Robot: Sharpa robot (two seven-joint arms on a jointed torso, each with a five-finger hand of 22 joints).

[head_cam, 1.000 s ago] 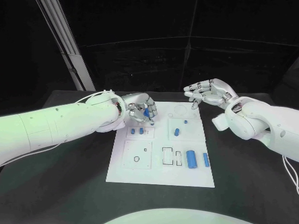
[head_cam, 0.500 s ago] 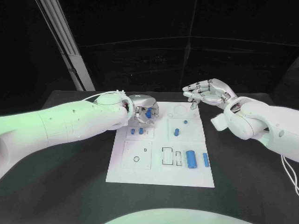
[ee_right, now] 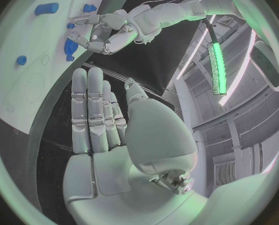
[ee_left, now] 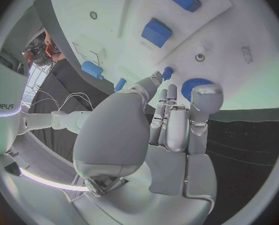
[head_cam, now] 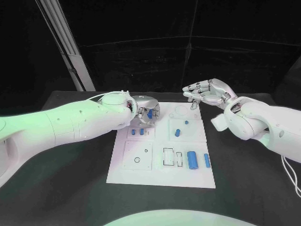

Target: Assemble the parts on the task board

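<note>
Since a second ago your left arm has rolled inward, and its left hand (head_cam: 145,112) has sunk closer to the far-left corner of the task board (head_cam: 133,175); the right arm has barely shifted.

You have the board lying square in the middle of the black table (head_cam: 69,188), with bare table on every side, so both arms have room to come in from their own edges.

Your left hand curls its fingers around a round blue part (ee_left: 196,86), not yet gripped and still resting on the board, apparently to pick it up from there; I judge that the step in hand. Your right hand (head_cam: 208,94) hangs beyond the board's far-right corner, fingers loosely apart and holding nothing, out of the left hand's way.

You still have a large blue cylinder (head_cam: 192,158) and a slimmer blue pin (head_cam: 207,161) lying side by side near the right edge, beside an open rectangular slot (head_cam: 168,157). Smaller blue pieces (head_cam: 178,132) sit mid-board, close below the left hand, so lower carefully.
</note>
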